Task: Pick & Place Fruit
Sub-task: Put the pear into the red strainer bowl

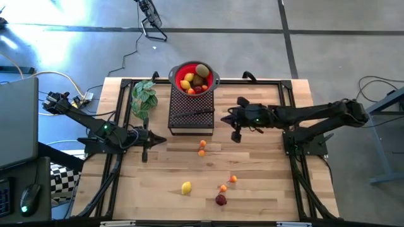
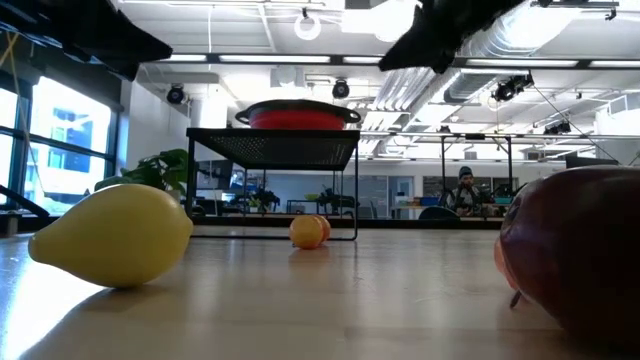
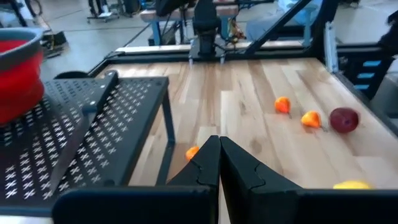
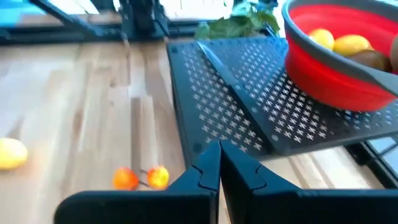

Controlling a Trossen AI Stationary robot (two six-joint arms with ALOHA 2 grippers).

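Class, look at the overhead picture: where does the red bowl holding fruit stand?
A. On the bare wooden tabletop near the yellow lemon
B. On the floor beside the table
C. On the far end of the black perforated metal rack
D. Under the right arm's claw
C: in the high view the red bowl with a grey rim sits on the far end of the black perforated metal rack, fruit inside.

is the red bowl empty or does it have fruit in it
Not empty. The red bowl on the black rack holds several fruits, yellow, brown and red, seen from above.
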